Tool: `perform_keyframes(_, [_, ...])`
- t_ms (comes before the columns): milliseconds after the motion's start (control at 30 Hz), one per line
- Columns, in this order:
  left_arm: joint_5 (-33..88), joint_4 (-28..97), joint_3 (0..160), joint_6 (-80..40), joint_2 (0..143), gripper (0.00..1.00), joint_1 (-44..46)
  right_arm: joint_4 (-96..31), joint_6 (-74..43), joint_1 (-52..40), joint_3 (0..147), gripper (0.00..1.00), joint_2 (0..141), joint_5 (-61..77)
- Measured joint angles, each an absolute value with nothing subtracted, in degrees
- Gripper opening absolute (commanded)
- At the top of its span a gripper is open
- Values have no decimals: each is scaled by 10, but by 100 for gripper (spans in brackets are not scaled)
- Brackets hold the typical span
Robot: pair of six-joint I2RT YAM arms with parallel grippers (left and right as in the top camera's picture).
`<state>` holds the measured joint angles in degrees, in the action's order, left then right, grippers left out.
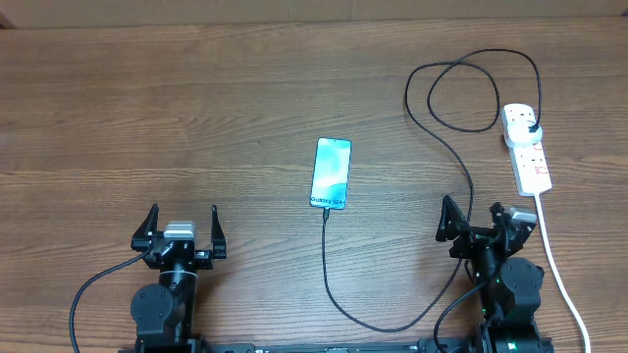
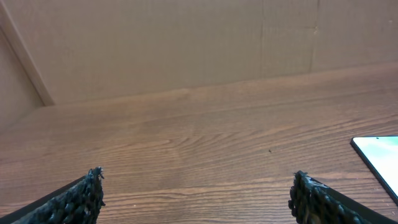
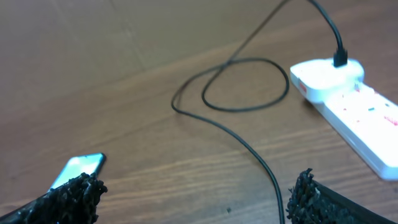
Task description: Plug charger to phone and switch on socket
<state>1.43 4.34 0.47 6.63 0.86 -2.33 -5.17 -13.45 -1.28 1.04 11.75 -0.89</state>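
Left gripper (image 1: 184, 214): jaws spread wide, nothing between them; in its wrist view the left gripper (image 2: 198, 186) shows two black textured fingertips (image 2: 87, 196) well apart over the bare brown wood-grain table (image 2: 205, 130), facing a plain cardboard wall (image 2: 186, 43).

Right gripper (image 1: 473, 210): jaws likewise fully spread and holding nothing; the right gripper (image 3: 199, 186) is seen from its wrist camera with the table top and the black cable in view between its fingertips (image 3: 311, 193).

Slim rectangular phone with lit blue-teal screen (image 1: 332, 174): flat on the table, ahead and to the right of the left gripper, ahead and to the left of the right gripper, apart from both; one corner (image 2: 380, 152) enters the left wrist view at its right edge; a corner (image 3: 78, 168) shows just above the right gripper's left fingertip.

Long thin black charger cable (image 1: 326, 250): one end meets the phone's short edge nearest the arms, though whether it is seated cannot be told; it curves back between the arms, passes the right gripper, runs ahead of it (image 3: 249, 146) and loops before its black plug (image 3: 339, 59).

White oblong power strip (image 1: 527, 147): ahead and to the right of the right gripper; plug in its farthest outlet (image 3: 354, 102); switch positions cannot be told; thick white cord (image 1: 554, 265) trails back past the right arm's right side.
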Motion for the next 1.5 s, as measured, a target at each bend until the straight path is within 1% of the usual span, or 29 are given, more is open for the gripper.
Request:
perform_keyframes(300, [14, 43, 5, 66, 9, 100, -23, -51, -89, -36, 10, 100, 21, 1])
perform_keyframes(400, [14, 43, 5, 66, 9, 100, -23, -51, -75, -44, 10, 100, 9, 5])
perform_keyframes(767, [14, 43, 5, 66, 9, 99, -23, -51, -23, -46, 10, 100, 8, 23])
perform_keyframes(1500, [14, 43, 5, 66, 9, 100, -23, -51, -23, -46, 10, 100, 8, 26])
